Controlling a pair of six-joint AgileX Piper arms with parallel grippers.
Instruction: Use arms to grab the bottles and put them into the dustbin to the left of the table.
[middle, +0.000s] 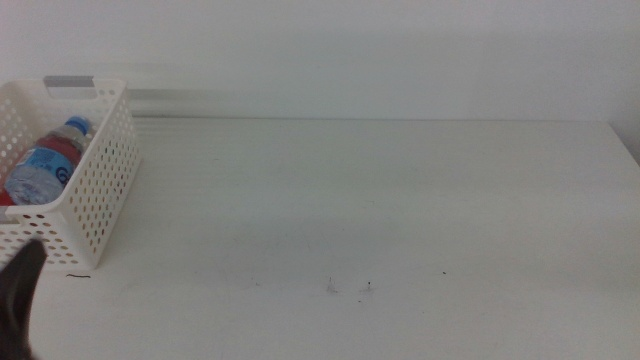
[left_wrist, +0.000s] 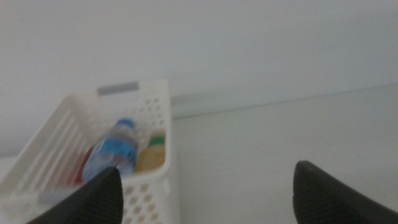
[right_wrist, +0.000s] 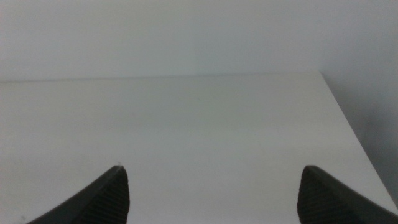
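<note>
1. Looking at bottles: all seem binned. Water bottle (middle: 45, 160) w/ blue label lies inside dustbin (middle: 100, 190), long axis slanted, cap end toward bin's far rim w/ the grey strip.
2. Yellow-liquid bottle (left_wrist: 151, 153) lies beside water bottle in the left wrist view, same bin; red can (left_wrist: 85, 167) only a red patch behind the perforated wall, shape unclear.
3. Left gripper (left_wrist: 205, 190) hangs just outside bin's near corner; jaws spread wide, nothing between them. Middle view shows only its dark tip (middle: 20, 290) at the bottom-left edge, near the bin's front wall.
4. Right gripper (right_wrist: 214, 190) jaws spread too, empty; faces bare table (right_wrist: 199, 124). Not visible in middle view, so parked off to the right side.
5. Key relation: bin + bottles sit ahead and to the left of left gripper; left arm is by far nearer, right arm well apart across the table.
6. Judgement: no bottle left on tabletop, so task looks done; next move is prob just retract/idle, no grasp needed.
</note>
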